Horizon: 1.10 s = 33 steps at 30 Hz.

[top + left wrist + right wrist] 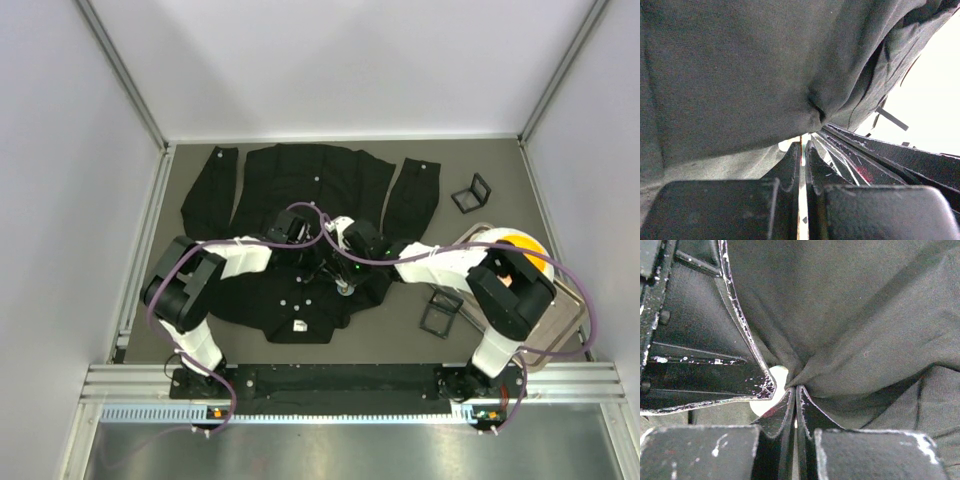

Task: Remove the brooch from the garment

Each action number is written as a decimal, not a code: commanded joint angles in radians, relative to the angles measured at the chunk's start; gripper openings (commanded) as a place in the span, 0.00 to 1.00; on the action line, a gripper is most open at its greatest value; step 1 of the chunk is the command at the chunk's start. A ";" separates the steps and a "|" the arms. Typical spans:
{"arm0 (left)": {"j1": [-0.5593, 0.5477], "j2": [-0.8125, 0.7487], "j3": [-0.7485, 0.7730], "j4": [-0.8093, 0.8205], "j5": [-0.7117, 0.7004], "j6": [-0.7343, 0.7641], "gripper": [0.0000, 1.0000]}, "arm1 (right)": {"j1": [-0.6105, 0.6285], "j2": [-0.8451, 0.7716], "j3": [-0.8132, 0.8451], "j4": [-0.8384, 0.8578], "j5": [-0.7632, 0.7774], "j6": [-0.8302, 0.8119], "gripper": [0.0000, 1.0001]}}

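The garment (300, 180), a black button-up shirt, lies spread on the table, its upper front bunched where both grippers meet. The brooch (776, 376) is a pale round disc at that spot. The tips of my left gripper (804, 142) are shut across the brooch, whose pale edge (786, 145) peeks out beside the left finger under a fold of cloth. Right next to the disc, my right gripper (796, 387) is shut on a pinched-up fold of the garment (850, 340). From above, the left gripper (322, 268) and right gripper (342, 283) nearly touch over the shirt.
Two small black frame stands sit right of the shirt, one at the back (471, 193) and one near the front (441, 312). A tray (570, 310) with a yellow-and-white plate (525, 245) lies under the right arm. Enclosure walls surround the table.
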 commanded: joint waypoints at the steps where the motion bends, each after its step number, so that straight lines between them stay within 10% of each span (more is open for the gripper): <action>1: -0.026 0.027 0.070 0.304 0.081 -0.049 0.00 | 0.087 0.054 0.062 0.076 -0.282 0.010 0.00; 33: 0.013 0.206 0.214 0.019 0.289 0.014 0.00 | 0.132 -0.088 -0.084 0.237 -0.454 -0.090 0.00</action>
